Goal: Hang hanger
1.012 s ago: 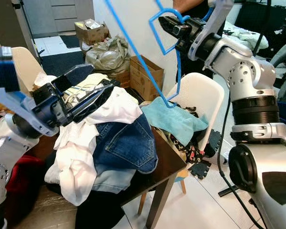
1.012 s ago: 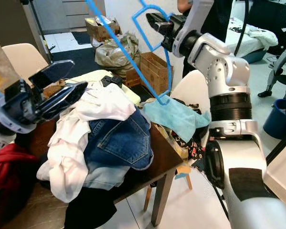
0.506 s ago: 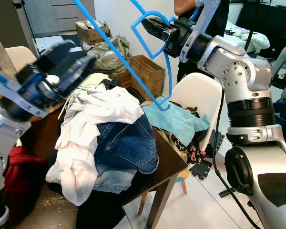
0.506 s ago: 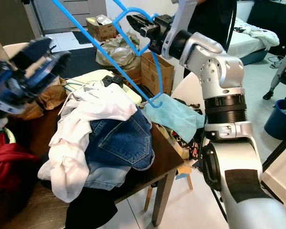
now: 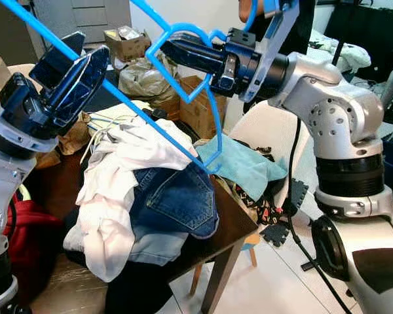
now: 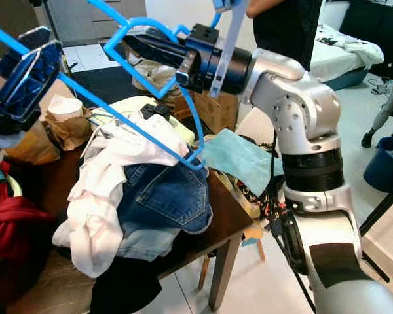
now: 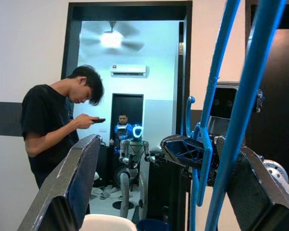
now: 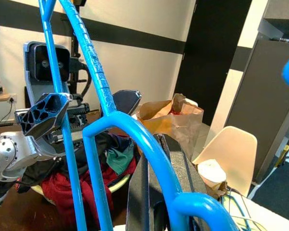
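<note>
Hanger (image 5: pixel 158 127): blue plastic, up in the air over the table, tilted; long bar runs diag. from upper left down to a corner just above the jeans, its hook end near the right pincer.
Right pincer (image 5: pixel 173 49): reaching across from the right, fingers closed on the hanger near the hook/neck; right wrist view has blue plastic lying right along the black fingers (image 8: pixel 149 192).
Left pincer (image 5: pixel 69 72): raised at left, fingers spread wide; hanger's long bar passes betw. them. Can't tell if a finger touches the bar. Left wrist view: bar close to one finger (image 7: pixel 253 192), other finger well apart.
Table (image 5: pixel 239 226): dark wood, piled w/ clothes.
Clothes: white garment (image 5: pixel 118 176) draped over pile, blue jeans (image 5: pixel 177 203) beside it toward table edge, red cloth (image 5: pixel 29 229) low at left.
Teal cloth (image 5: pixel 245 167): lying over the white chair (image 5: pixel 278 134) behind the table, near hanger's lower corner.
Background: cardboard box (image 5: pixel 196 98) and bags on the floor; brown paper bag (image 6: pixel 65 121) on table's far left.
Person (image 7: pixel 58 130): dark shirt, standing, holding a phone, seen in left wrist view; another robot farther back in a doorway.
</note>
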Robot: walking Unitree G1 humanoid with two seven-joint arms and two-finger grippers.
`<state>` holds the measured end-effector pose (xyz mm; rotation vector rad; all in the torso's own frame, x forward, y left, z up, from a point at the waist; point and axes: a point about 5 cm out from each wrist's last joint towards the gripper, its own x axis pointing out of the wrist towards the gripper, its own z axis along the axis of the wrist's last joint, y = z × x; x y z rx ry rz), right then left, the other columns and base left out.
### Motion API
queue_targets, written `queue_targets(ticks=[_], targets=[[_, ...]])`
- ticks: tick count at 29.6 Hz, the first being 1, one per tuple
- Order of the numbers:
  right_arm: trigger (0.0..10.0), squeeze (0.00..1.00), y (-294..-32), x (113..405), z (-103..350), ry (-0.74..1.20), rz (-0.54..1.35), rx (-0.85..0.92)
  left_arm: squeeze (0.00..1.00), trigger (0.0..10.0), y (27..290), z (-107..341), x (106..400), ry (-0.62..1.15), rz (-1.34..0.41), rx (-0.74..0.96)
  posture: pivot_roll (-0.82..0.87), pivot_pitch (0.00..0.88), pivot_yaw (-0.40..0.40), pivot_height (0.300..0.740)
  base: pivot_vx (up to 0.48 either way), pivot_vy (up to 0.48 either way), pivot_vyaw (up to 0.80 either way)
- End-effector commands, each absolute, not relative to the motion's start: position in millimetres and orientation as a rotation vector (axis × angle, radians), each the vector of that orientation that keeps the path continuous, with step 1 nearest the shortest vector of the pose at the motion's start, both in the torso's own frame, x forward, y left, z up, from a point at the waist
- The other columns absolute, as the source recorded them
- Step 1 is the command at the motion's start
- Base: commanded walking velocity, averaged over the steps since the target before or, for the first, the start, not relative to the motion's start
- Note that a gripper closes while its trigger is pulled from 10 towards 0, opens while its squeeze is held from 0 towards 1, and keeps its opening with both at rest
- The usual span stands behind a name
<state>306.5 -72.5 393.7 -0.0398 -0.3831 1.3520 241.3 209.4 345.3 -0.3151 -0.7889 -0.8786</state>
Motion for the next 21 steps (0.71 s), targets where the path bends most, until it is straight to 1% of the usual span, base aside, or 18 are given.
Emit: queue_targets(ticks=[1,3,4,5,6,12,13,16,21], targets=[[4.6,0.0,-69.4,301.7,393.2,-0.383,1.385,-0.055,0.0,10.0,204.3,343.5,241.9,-0.777,-0.91,-0.333,-0.06,0.01,-0.017,0.736,0.0,0.0,0.0],[4.7,0.0,-69.3,301.6,393.2,-0.383,1.385,-0.056,0.0,10.0,202.7,342.9,242.0,-0.774,-0.922,-0.341,-0.06,0.009,-0.017,0.736,0.0,0.0,0.0],[4.8,0.0,-69.8,301.5,392.8,-0.383,1.38,-0.057,0.0,2.5,201.2,342.3,241.7,-0.777,-0.936,-0.356,-0.05,0.008,-0.017,0.736,0.0,0.0,0.0],[4.8,0.0,-69.8,301.5,392.8,-0.383,1.38,-0.057,0.0,2.5,201.2,342.3,241.7,-0.777,-0.936,-0.356,-0.05,0.008,-0.017,0.736,0.0,0.0,0.0],[5.4,0.0,-70.9,301.9,392.1,-0.379,1.368,-0.057,0.0,0.0,197.9,341.1,240.0,-0.771,-0.971,-0.364,-0.05,0.008,-0.017,0.736,0.0,0.0,0.0],[5.4,0.0,-73.1,305.4,390.2,-0.369,1.336,-0.057,0.0,0.0,190.2,338.1,234.3,-0.744,-1.069,-0.373,-0.05,0.008,-0.017,0.736,0.0,0.0,0.0],[5.1,0.0,-73.7,306.5,390.3,-0.367,1.328,-0.055,0.0,0.0,189.8,337.8,231.6,-0.743,-1.087,-0.37,-0.05,0.009,-0.016,0.736,0.0,0.0,0.0],[5.0,0.0,-74.1,307.1,390.4,-0.366,1.322,-0.054,0.0,0.0,189.7,337.7,229.7,-0.744,-1.099,-0.368,-0.05,0.009,-0.016,0.736,0.0,0.0,0.0],[5.0,0.0,-77.4,308.4,390.2,-0.36,1.311,-0.062,0.0,0.0,200.7,343.7,222.0,-0.796,-1.091,-0.377,-0.05,0.011,-0.017,0.736,0.0,0.0,0.0]])
